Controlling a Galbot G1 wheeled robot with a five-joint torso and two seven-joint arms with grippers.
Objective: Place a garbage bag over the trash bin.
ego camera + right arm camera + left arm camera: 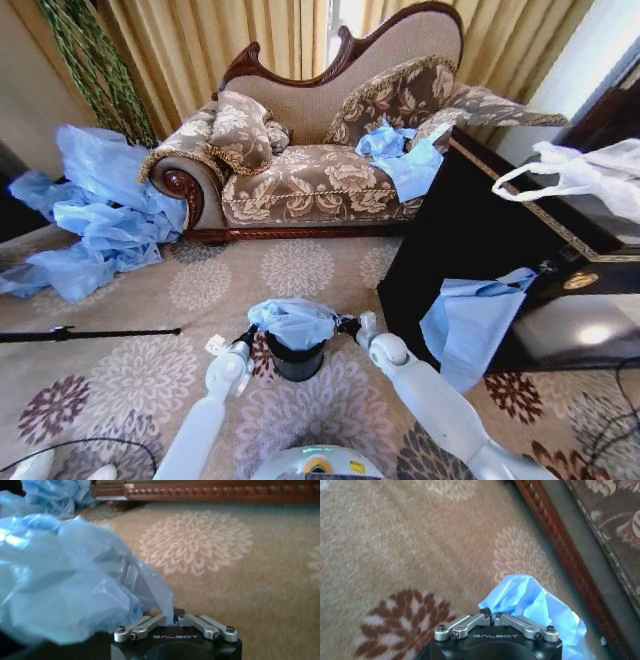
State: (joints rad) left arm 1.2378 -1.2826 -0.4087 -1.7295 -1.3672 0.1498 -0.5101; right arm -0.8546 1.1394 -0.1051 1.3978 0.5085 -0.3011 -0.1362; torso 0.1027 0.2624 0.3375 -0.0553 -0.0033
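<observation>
Head view: the trash bin (pixel 298 362) stands upright on the carpet (pixel 300 270), garbage bag (pixel 293 322) bunched across its rim, stretched sideways between left gripper (pixel 248 337) and right gripper (pixel 350 325). Left wrist view: fingers (pixel 470 624) pinched on the bag. Right wrist view: fingers (pixel 197 622) likewise clamp its edge.

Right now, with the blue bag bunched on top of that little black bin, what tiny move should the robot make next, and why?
Probably draw both grippers down and apart: the left gripper and right gripper pinch opposite edges of the garbage bag, which sits heaped on the trash bin, walls uncovered.
</observation>
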